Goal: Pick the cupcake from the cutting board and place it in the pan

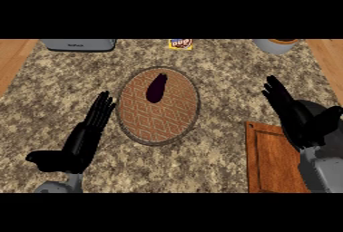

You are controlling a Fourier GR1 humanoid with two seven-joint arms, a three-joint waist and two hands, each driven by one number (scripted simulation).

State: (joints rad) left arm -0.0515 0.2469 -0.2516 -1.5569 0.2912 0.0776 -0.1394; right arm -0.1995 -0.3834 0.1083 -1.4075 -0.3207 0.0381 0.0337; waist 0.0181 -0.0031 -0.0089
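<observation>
Black right hand [295,113]: fingers straight and spread, holding nothing; it stands over the upper right edge of the cutting board, likely because the task's pick starts from that board.
Black left hand [85,131]: open too, fingers straight and pointing up the view, thumb out to the side; it rests on the counter just left of the round plate and looks to have no part in the pick.
Wooden cutting board [271,161]: reddish-brown, lying flat at the lower right, partly under the right forearm. The part that shows is bare.
Cupcake: I cannot see one on the board; if it is there, the right hand or forearm hides it. My guess is the pick has not been made, since the fingers are not curled round anything.
Round plate [159,106]: brick-patterned, with a dark rim, in the middle of the counter between the two hands; it is not what the task calls the pan.
Dark thing [157,88]: a purple-black, long shape lying in the plate's upper half; it does not look like a cupcake.
Speckled counter [201,167]: granite-like, bearing everything.
Far edge: a grey appliance [78,44], a yellow packet [180,43] and a pale vessel [276,46], well apart from both hands.
</observation>
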